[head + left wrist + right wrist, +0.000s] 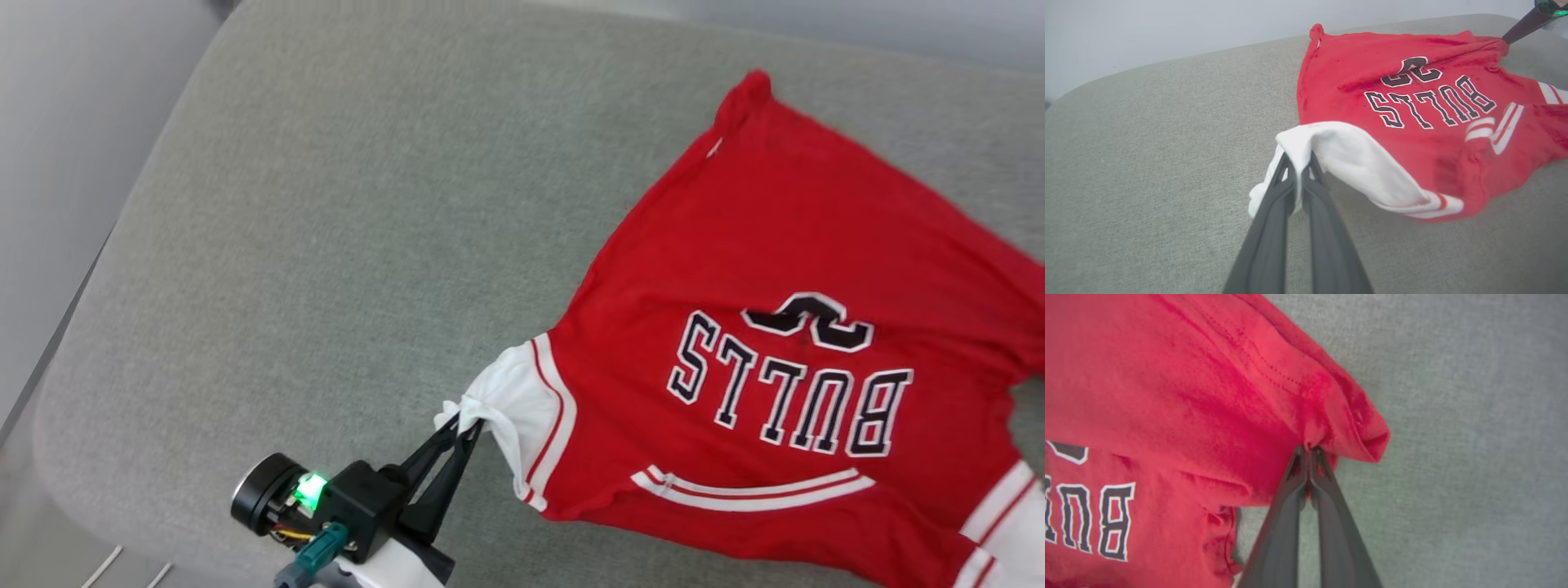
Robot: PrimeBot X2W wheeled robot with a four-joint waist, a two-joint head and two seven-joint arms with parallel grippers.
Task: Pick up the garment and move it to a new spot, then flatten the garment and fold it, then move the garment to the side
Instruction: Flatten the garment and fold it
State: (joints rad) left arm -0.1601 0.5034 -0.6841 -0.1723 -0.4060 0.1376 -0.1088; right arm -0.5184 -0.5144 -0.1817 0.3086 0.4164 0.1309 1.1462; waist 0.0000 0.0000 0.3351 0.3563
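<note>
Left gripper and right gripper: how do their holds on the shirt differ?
The left gripper pinches the white sleeve; the right gripper pinches a red hemmed corner. The left gripper's cloth bunches into a loose white fold, while the right gripper's cloth draws into tight red creases. Both are shut on the shirt over the grey cushion.

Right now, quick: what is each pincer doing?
Left pincer: closed, holding the garment by a white sleeve.
Right pincer: closed, holding the garment by a bunched red edge.
</note>
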